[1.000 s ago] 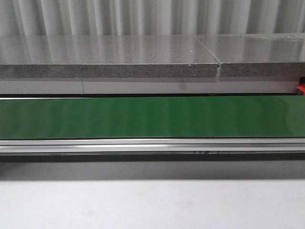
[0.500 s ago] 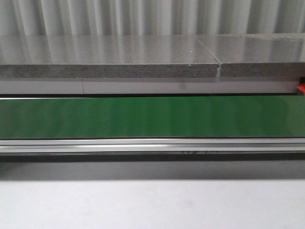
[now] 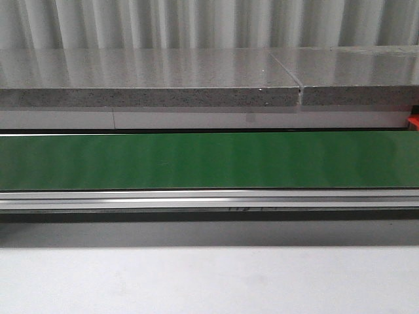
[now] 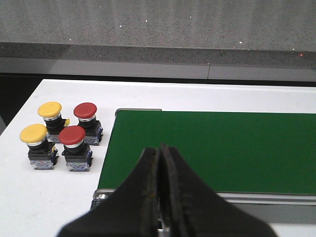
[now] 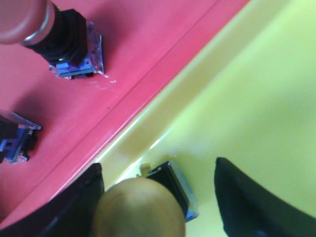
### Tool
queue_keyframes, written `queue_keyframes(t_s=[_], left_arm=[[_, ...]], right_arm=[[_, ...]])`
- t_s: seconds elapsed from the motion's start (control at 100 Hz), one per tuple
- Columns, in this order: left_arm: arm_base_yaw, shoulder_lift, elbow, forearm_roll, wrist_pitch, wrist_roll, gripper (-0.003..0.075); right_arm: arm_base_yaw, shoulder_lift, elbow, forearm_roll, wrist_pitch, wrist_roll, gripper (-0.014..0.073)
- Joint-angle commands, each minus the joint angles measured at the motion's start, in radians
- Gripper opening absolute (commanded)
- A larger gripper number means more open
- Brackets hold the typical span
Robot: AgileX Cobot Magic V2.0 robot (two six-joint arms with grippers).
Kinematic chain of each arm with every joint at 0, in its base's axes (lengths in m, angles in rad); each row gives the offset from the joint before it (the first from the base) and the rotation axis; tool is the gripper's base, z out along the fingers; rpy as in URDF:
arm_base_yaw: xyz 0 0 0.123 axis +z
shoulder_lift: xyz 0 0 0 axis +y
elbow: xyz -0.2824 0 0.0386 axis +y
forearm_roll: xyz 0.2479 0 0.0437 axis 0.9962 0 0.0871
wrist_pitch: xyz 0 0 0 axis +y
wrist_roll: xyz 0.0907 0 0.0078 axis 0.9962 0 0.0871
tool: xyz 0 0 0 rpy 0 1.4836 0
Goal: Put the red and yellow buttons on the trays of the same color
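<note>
- Front view: green conveyor belt (image 3: 209, 160) bare; no arms or buttons in sight.
- Left wrist view: left gripper (image 4: 160, 154) closed, empty; two yellow buttons (image 4: 50, 109) and two red buttons (image 4: 85, 110) wait on the white table (image 4: 49, 207) beside the belt.
- Right wrist view: right gripper (image 5: 158, 190) spread wide around a yellow button (image 5: 138, 207) sitting in the yellow tray (image 5: 256, 98), apparently releasing; a red button (image 5: 29, 19) sits in the red tray (image 5: 148, 39). Next: lift clear.

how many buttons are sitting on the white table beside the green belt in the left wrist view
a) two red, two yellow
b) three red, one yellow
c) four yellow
a: two yellow buttons and two red buttons stand clustered on the white table beside the green belt.
</note>
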Motion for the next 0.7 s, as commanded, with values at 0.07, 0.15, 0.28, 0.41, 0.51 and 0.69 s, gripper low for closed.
queue_keyframes(t_s=[0.07, 0.15, 0.28, 0.41, 0.51, 0.69], left_arm=[[-0.008, 0.007, -0.028, 0.008, -0.074, -0.01, -0.0021], [-0.008, 0.007, -0.028, 0.008, -0.074, -0.01, -0.0021], [-0.008, 0.007, -0.028, 0.008, -0.074, -0.01, -0.0021], [-0.008, 0.007, -0.028, 0.008, -0.074, -0.01, -0.0021], [-0.008, 0.007, -0.028, 0.008, -0.074, -0.01, -0.0021], [-0.008, 0.007, -0.028, 0.008, -0.074, -0.01, -0.0021]], right_arm=[[-0.007, -0.081, -0.019, 0.0, -0.045, -0.002, 0.0511], [-0.007, -0.107, -0.023, 0.0, -0.055, -0.002, 0.0511], [-0.004, -0.151, -0.04, 0.004, -0.051, -0.002, 0.0511], [0.005, -0.203, -0.05, 0.057, -0.044, -0.002, 0.0511], [0.057, -0.253, -0.05, 0.063, -0.052, -0.002, 0.051], [0.203, -0.349, -0.05, 0.062, -0.065, -0.03, 0.051]])
